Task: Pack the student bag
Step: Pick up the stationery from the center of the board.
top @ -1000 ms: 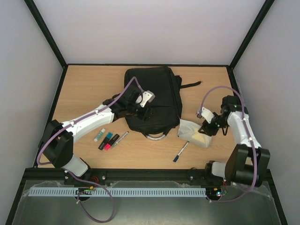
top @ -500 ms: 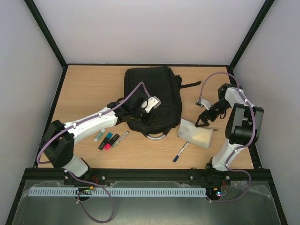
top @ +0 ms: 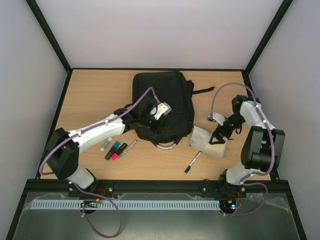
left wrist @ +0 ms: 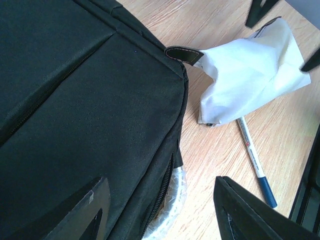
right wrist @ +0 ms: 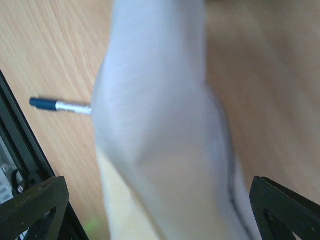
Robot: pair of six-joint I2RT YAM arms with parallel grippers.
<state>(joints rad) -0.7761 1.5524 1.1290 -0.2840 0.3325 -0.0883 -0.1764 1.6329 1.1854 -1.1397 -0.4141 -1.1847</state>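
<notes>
The student bag lies flat on the table, black, with its grey plastic-wrapped handle towards me. My left gripper hovers open and empty over the bag's near edge; in the left wrist view the bag, its zip and the handle sit between the fingers. My right gripper is open, its jaws wide on either side of a white pouch. The pouch fills the right wrist view, blurred. It also shows in the left wrist view.
A blue-capped pen lies in front of the pouch and shows in both wrist views. Several markers and a pen lie left of the bag's handle. A bag strap trails right. Black frame rails edge the table.
My right gripper swung up and away from the pouch, then came back down over it; the pouch shifted shape. My left gripper moved slightly right along the bag's near edge.
</notes>
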